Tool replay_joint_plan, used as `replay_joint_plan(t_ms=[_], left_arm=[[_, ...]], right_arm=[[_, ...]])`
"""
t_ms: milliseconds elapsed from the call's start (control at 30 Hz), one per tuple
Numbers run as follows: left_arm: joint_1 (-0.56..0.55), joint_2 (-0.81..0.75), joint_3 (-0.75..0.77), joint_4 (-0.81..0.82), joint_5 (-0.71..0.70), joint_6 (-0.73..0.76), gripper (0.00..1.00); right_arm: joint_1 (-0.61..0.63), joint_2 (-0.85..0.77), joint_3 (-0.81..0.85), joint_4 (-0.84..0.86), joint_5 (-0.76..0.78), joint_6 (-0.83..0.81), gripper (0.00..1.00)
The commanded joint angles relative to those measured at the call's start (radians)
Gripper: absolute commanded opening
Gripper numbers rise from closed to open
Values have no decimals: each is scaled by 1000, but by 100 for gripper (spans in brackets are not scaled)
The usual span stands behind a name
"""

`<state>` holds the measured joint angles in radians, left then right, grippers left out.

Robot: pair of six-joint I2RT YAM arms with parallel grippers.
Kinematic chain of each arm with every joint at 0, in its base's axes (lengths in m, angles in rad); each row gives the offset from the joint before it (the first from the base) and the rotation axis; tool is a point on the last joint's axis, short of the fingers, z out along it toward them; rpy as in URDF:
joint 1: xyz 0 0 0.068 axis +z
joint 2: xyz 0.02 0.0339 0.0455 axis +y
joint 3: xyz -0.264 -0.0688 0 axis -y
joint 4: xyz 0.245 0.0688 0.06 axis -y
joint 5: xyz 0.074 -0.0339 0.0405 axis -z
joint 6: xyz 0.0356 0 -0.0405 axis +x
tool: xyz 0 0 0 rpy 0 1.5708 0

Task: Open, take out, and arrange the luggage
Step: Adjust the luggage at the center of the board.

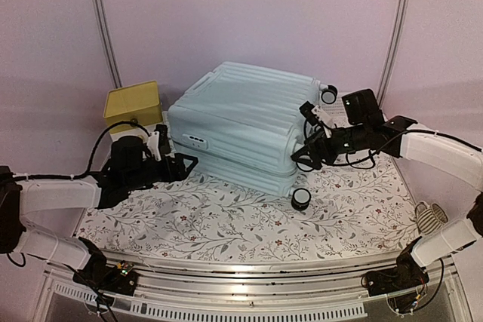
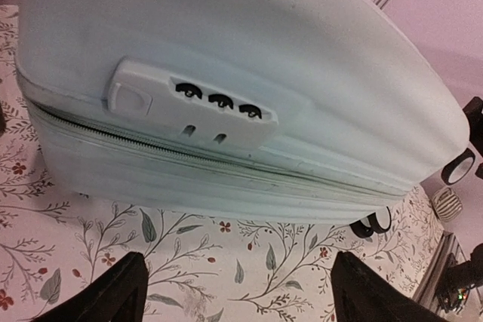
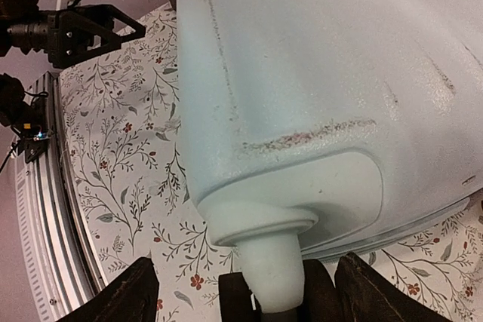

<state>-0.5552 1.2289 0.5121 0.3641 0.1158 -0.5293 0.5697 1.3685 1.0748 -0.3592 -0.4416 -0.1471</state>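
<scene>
The luggage, a large pale mint ribbed suitcase, lies flat and zipped shut on the flowered cloth. My left gripper hovers at its left end, open, just short of the shell. In the left wrist view the combination lock and the closed zipper fill the frame above the left gripper, which has only cloth between its fingers. My right gripper is at the suitcase's right end. In the right wrist view the right gripper stands open astride a caster stem, with a gap on the left side.
A small yellow-topped box stands behind the left arm, close to the suitcase's far left corner. Three caster wheels stick out on the right side. A striped object lies at the right table edge. A metal rail runs along the near edge.
</scene>
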Motion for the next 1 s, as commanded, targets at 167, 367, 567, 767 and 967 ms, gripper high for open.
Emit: replay_joint_plan(t_ms=[167,367,567,767,967], left_arm=[[8,3,16,21,7,-11,86],[9,-28,4,-3,-45,-21,86],[10,-124,-37,-27,-92,-23,86],[11,-196,-61,-70,-110,-14,86],[9,-222,-77,-86,-89,-8,86]], right_arm=[[122,52,95,-177,8,-47,79],[301,109,199,-244,-28,-62,79],[398,107,277,-281,-50,-93,78],[376,38,257,-216,121,-55,78],[227,-1,223,-188,207,11,80]])
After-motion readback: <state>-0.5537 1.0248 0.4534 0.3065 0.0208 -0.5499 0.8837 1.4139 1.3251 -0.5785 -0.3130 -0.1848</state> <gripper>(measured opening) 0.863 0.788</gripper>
